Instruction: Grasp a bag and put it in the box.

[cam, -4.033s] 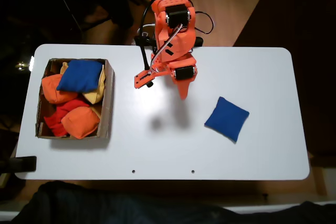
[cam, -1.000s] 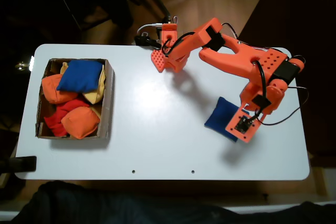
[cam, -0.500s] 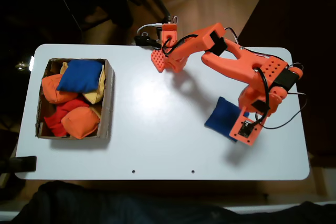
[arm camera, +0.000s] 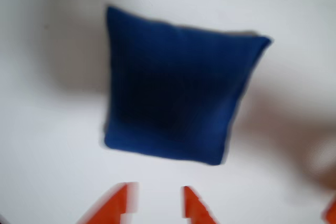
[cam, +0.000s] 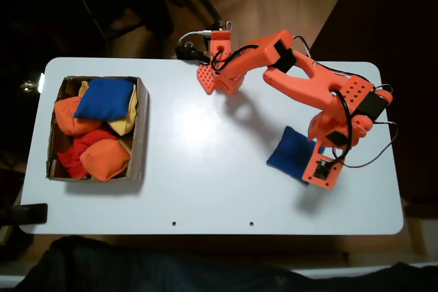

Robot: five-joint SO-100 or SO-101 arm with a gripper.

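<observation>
The bag point(cam: 289, 151) is a flat royal-blue square beanbag lying on the white table, right of centre in the fixed view. My orange gripper point(cam: 320, 167) hangs over the bag's right corner and hides that corner. The wrist view is blurred; in it the whole bag point(arm camera: 173, 85) lies just beyond the gripper point(arm camera: 155, 198), whose two orange fingertips point(arm camera: 116, 202) stand apart with only bare table between them. The brown cardboard box point(cam: 142, 128) sits at the table's left end.
Inside the box lie a plumper blue beanbag point(cam: 104, 98), orange beanbags point(cam: 104, 159), a red one point(cam: 76, 150) and a yellow one point(cam: 127, 121). The arm's base point(cam: 217, 66) stands at the table's back edge. White table point(cam: 205, 169) stretches between box and bag.
Four seconds ago the arm was folded near its base. It has since reached out over the bag's right side; in the last second the gripper only shifted slightly.
</observation>
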